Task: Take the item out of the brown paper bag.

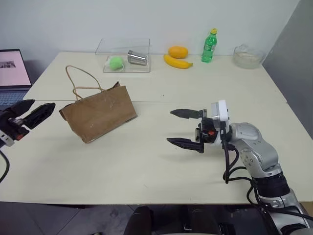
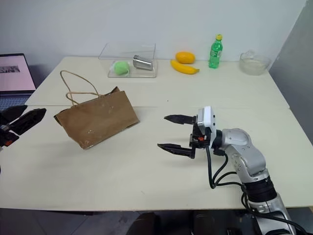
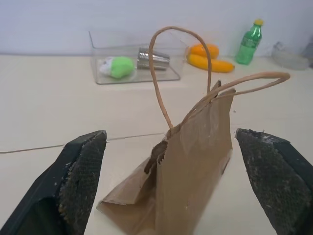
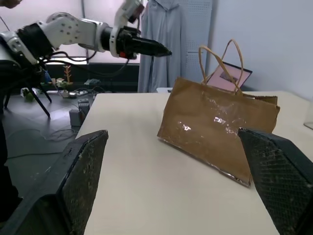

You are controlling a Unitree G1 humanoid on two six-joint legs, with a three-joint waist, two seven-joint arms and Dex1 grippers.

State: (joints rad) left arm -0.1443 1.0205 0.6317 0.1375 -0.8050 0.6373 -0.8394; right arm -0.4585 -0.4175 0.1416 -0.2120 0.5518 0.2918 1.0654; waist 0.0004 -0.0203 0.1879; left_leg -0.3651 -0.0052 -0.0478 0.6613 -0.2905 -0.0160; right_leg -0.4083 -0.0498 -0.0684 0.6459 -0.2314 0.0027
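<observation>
The brown paper bag (image 1: 100,113) stands tilted on the cream table (image 1: 146,166), left of centre, its cord handles (image 1: 80,81) looping up behind it. Shiny tape strips show on its face (image 4: 215,122). The item is hidden; no part of it shows at the bag's mouth (image 3: 156,159). My left gripper (image 1: 43,104) hovers open off the bag's left end, apart from it, and its wide-spread fingers (image 3: 80,181) frame the bag. My right gripper (image 1: 171,127) is open to the right of the bag, pointing at it across a gap, nothing between its fingers (image 4: 85,171).
Along the table's far edge stand a clear plastic box (image 1: 124,56) with a green ball and a metal cup, an orange fruit (image 1: 178,51), a banana (image 1: 177,62), a green soda bottle (image 1: 209,46) and a glass bowl (image 1: 248,56). A laptop (image 1: 12,73) sits at far left.
</observation>
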